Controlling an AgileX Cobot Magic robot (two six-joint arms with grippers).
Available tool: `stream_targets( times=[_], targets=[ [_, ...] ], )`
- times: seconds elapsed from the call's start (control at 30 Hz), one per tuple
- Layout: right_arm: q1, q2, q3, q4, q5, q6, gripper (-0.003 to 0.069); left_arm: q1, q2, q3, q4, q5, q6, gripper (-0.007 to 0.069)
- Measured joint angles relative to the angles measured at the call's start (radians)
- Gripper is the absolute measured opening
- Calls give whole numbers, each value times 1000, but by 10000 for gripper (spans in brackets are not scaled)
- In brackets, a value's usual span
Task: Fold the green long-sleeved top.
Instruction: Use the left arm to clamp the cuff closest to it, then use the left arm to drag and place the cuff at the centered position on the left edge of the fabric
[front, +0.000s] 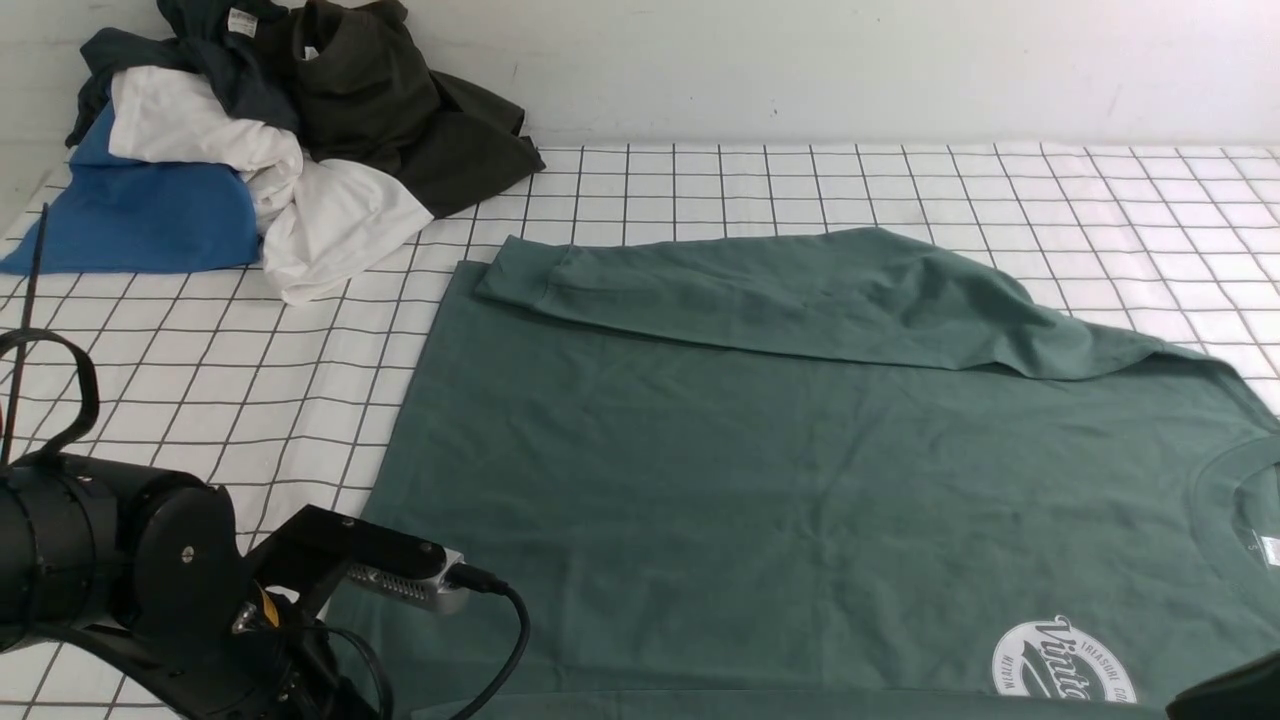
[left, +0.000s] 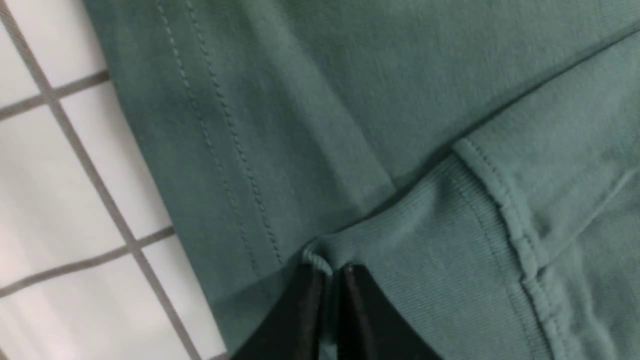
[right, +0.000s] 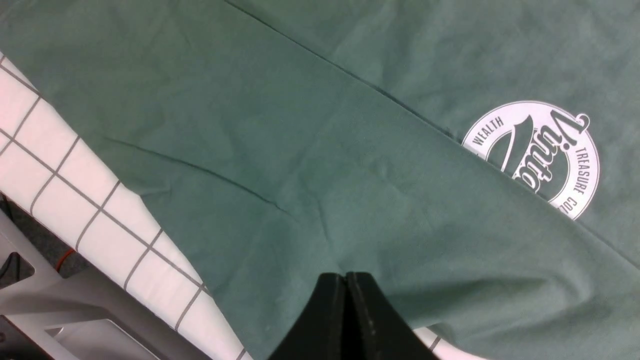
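At the near left hem of the green long-sleeved top (front: 760, 470), the left gripper (left: 332, 272) is clenched on the ribbed cuff (left: 425, 235), with a little rib bunched between its tips. The right gripper (right: 346, 276) hangs closed well above the top's smooth cloth near the white logo (right: 545, 155), and no fabric shows between its tips. The top lies flat on the gridded table (front: 300, 360), its far sleeve (front: 800, 290) folded across the body. A heap of clothes (front: 250, 150) sits at the far left corner.

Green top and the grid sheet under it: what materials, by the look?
Green top: likely matte cotton-type jersey; fine knit grain, ribbed cuff, double-stitched hem. Grid sheet: white, printed dark lines, slight wrinkles; cloth or plastic film, cannot tell.
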Motion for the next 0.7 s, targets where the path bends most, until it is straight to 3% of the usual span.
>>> stream_targets(
  times=[0.23, 0.37, 0.7],
  targets=[
    [0, 0, 0, 0, -2, 0, -10, -12, -56, -49, 10, 67, 5, 5],
    [0, 0, 0, -14, -35, 1, -10, -50, -127, -181, 25, 149, 16, 5],
    [0, 43, 0, -197, -91, 174, -1, -66, -41, -581, 88, 349, 54, 5]
  ],
)
